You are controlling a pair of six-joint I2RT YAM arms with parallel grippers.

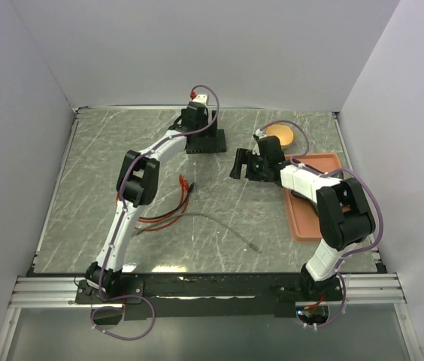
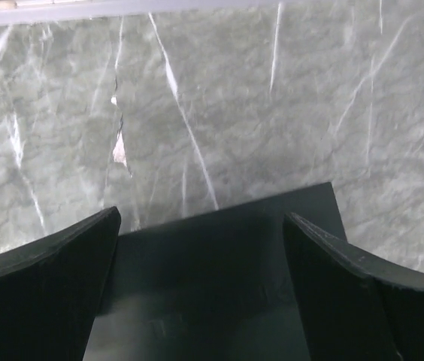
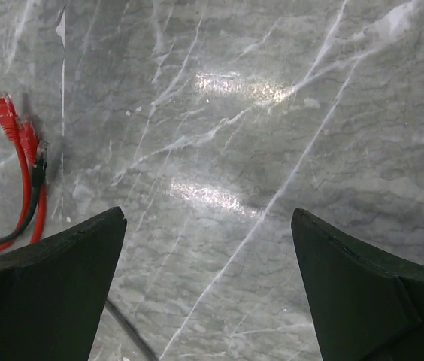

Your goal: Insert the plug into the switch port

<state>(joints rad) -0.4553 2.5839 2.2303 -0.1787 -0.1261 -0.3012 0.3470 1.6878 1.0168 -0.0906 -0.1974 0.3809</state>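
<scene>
The flat black box [image 1: 214, 141] lies at the back middle of the table; its row of ports can be made out. My left gripper [image 1: 199, 140] hangs over it, open. In the left wrist view the box's top [image 2: 219, 286] fills the space between the fingers of the gripper [image 2: 201, 248]. Red cables with plugs [image 1: 184, 183] lie left of centre. My right gripper [image 1: 237, 165] is open and empty above bare table, right of the plugs. The right wrist view shows its gripper [image 3: 208, 226] and the red plugs [image 3: 7, 113] at far left with a black plug [image 3: 40, 156].
A grey cable [image 1: 227, 226] lies on the near middle of the table. An orange tray [image 1: 302, 218] sits at the right under the right arm. An orange disc [image 1: 280, 135] lies behind it. Walls close in the back and sides.
</scene>
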